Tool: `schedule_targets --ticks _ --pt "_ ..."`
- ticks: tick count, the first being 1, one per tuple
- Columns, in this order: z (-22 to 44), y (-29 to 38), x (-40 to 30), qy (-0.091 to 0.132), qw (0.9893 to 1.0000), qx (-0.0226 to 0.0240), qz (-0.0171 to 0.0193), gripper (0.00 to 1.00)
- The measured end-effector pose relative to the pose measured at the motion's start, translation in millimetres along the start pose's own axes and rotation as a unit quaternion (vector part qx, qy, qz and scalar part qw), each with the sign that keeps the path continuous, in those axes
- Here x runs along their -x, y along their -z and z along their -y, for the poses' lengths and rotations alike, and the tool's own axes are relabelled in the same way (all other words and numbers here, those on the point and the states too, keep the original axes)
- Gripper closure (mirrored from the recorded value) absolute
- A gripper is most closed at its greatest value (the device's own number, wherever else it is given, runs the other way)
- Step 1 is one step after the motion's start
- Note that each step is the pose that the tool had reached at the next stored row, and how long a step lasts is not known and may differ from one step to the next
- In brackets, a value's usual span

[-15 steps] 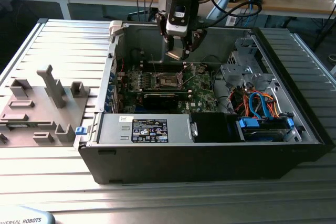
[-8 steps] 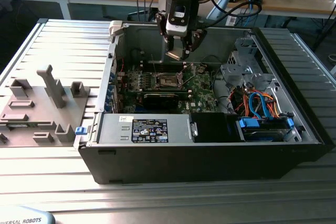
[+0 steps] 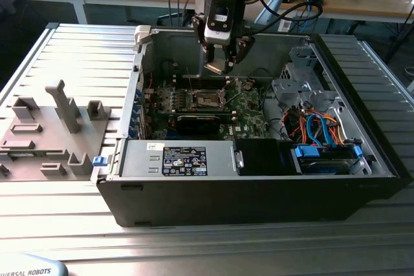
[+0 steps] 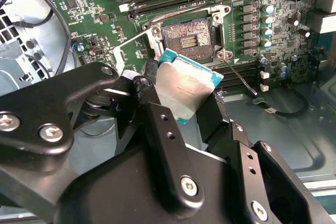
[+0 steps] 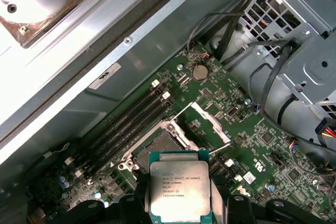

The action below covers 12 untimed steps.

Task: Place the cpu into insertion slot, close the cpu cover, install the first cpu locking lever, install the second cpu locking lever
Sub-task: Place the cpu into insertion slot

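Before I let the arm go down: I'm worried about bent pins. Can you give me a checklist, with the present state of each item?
1. The cpu gripped in the tool: ok, held at two opposite edges.
2. The insertion slot empty: ok, its contacts lie bare.
3. The cpu cover swung open off the slot: ok.
4. The locking lever released: ok for this one; for the other, cannot tell.
5. The cpu clear of the slot: ok, it hangs above it, not seated.
6. The cpu's keyed corner matching the slot: cannot tell.
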<state>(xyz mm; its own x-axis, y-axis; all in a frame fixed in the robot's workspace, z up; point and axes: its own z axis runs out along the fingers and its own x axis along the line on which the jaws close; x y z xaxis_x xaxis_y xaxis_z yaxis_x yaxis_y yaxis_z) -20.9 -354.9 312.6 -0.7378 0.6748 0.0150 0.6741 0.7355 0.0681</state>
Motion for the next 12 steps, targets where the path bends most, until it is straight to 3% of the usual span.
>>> schedule_targets --ticks 12 --pt "0.0 -0.2 0.0 -0.003 1.0 0.0 0.0002 0.46"
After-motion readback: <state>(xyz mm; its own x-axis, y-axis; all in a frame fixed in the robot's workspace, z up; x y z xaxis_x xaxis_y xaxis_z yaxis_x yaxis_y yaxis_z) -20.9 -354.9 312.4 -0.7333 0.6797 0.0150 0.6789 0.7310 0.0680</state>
